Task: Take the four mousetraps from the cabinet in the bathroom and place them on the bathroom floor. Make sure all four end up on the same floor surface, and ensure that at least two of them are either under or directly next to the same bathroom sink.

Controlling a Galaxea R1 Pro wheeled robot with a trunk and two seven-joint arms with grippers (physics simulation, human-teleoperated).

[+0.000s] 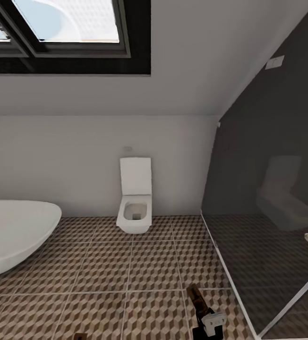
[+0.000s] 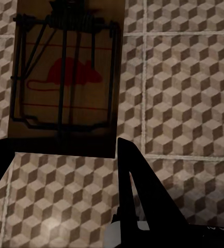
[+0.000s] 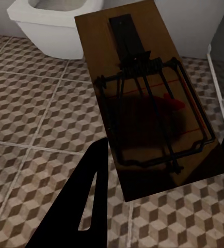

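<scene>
At the far left of the head view, a white oval basin [image 1: 12, 233] is seen jutting over the bathroom floor of square tiles printed with brown, beige and white cubes [image 1: 102, 264]. At the bottom edge, left of centre, a small brown object is glimpsed, too cropped to identify. In the left wrist view, the left gripper [image 2: 65, 155] is shown with its black fingers [image 2: 138, 181] closed on the edge of a flat brown wooden mousetrap with dark wire parts and a red mouse print [image 2: 65, 77], held above the tiles. Against the white back wall, a white wall-hung toilet with its lid raised [image 1: 135, 198] is placed centrally. Lower right of centre, the right gripper [image 1: 206, 314] is seen holding a second brown wooden mousetrap [image 1: 197, 298]; in the right wrist view this trap [image 3: 148, 98] is clamped between the dark fingers [image 3: 86, 191], tilted, with the toilet [image 3: 55, 26] beyond it. At the right, a dark glass shower screen [image 1: 267, 189] is stood on the floor.
</scene>
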